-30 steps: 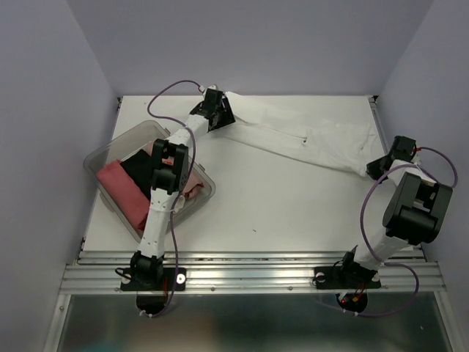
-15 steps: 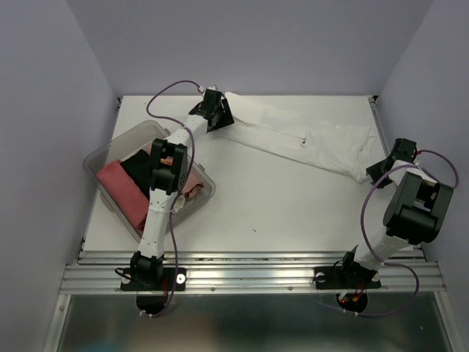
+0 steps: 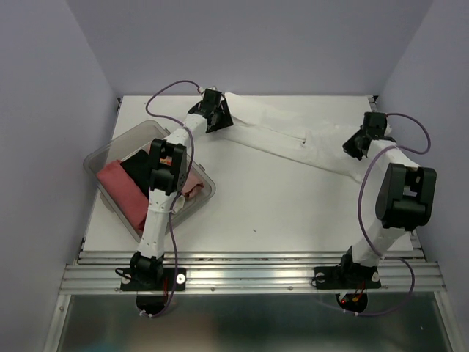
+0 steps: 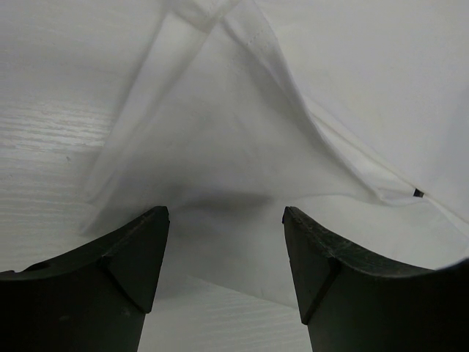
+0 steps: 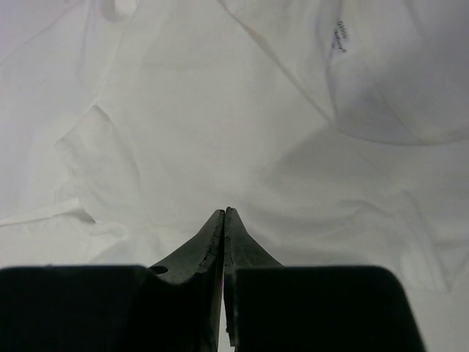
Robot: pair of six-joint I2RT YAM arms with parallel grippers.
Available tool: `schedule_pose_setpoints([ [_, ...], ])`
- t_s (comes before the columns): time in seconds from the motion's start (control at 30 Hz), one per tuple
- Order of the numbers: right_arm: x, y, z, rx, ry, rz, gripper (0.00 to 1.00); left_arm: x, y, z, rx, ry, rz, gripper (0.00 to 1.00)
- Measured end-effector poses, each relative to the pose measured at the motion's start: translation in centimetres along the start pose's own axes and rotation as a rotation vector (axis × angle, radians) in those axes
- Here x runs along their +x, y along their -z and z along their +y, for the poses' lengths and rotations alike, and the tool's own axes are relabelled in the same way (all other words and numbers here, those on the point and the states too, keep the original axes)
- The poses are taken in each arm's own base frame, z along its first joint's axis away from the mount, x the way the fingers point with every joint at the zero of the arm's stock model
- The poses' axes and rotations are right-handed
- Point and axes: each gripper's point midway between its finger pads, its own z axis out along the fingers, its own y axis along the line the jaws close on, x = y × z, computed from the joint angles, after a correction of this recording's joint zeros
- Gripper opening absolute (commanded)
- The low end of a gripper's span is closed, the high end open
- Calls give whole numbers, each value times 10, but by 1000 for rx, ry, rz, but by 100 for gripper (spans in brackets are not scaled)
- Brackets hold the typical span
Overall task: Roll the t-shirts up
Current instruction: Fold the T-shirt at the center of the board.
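A plain white t-shirt (image 3: pixel 293 132) lies stretched across the far part of the table, wrinkled at its right end. My left gripper (image 3: pixel 218 119) stands open at the shirt's far left end. In the left wrist view the white t-shirt (image 4: pixel 220 132) lies ahead of the left gripper (image 4: pixel 226 220), and its edge runs between the fingers. My right gripper (image 3: pixel 357 143) hovers over the shirt's right part. It is the right gripper (image 5: pixel 223 213) with jaws shut tip to tip, no cloth between them, above the white t-shirt (image 5: pixel 190 110). A printed neck label (image 5: pixel 338 35) shows.
A clear plastic tub (image 3: pixel 117 139) stands at the left, holding a salmon-pink t-shirt (image 3: pixel 121 191) and a black one (image 3: pixel 135 165). The left arm reaches over the tub. A metal rail (image 3: pixel 249 268) runs along the near edge. Walls close in on the left, right and back.
My right gripper opened, let go of the shirt's near right corner, shut again and moved away from the table's right edge to above the shirt. The left arm stayed put.
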Motion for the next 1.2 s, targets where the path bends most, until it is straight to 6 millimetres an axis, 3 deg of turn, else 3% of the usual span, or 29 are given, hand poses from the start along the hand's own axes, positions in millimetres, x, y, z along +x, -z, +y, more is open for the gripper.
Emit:
schedule_pose_setpoints([
  [0.13,6,-32,21,-2,42,39,5,1,2,0,-5,-2,10,75],
  [0.3,22,-72,14,68,60,105,6,9,3,-3,-14,-19,25,75],
  [0.57,-11,-101,28,110,97,48,7,34,13,-10,-34,-80,44,75],
  [0.8,-48,-143,65,39,172,-26,12,93,61,-10,-52,-139,152,75],
  [0.87,-47,-143,71,19,193,-19,16,112,78,-12,-53,-165,195,75],
  [0.9,-41,-140,78,-18,222,6,22,131,103,-15,-57,-203,258,75],
  [1.0,-36,-134,82,-38,234,15,22,131,114,-25,-42,-226,261,75],
  [1.1,-17,-104,90,-83,242,67,22,105,122,-35,-30,-226,217,75],
  [1.2,1,-67,113,-161,247,90,17,64,126,-42,-10,-188,140,74],
])
